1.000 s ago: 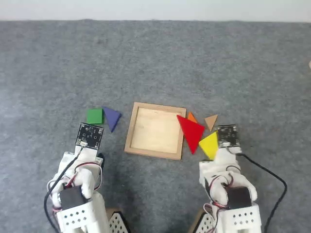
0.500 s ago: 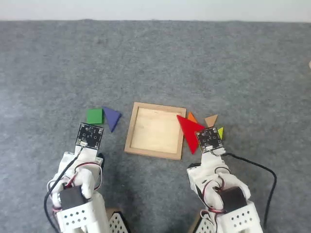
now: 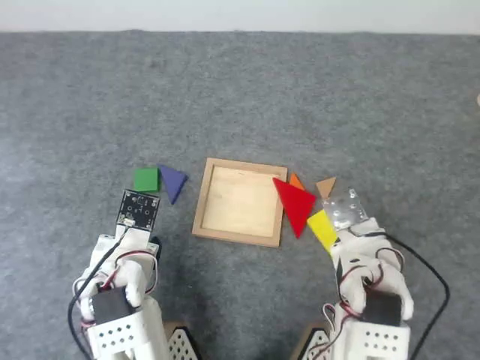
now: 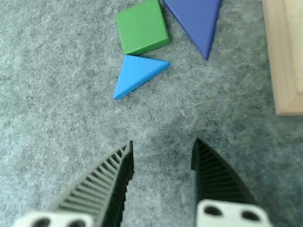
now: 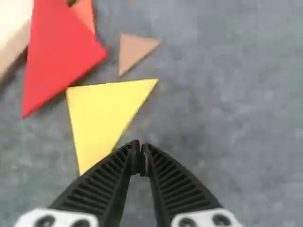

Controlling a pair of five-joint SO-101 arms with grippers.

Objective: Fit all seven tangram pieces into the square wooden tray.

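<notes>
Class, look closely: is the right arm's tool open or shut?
Shut. In the right wrist view the right tool shows both tips touching, nothing between them, beside the yellow triangle.

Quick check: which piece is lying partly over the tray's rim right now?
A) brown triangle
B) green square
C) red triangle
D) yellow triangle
C: in the high view, the red triangle has one corner lying over the right rim of the tray.

Pale unfinished wooden tray (image 3: 201, 201), smooth matt yellow triangle (image 5: 106, 111), rough grey felt mat (image 3: 300, 90)
</notes>
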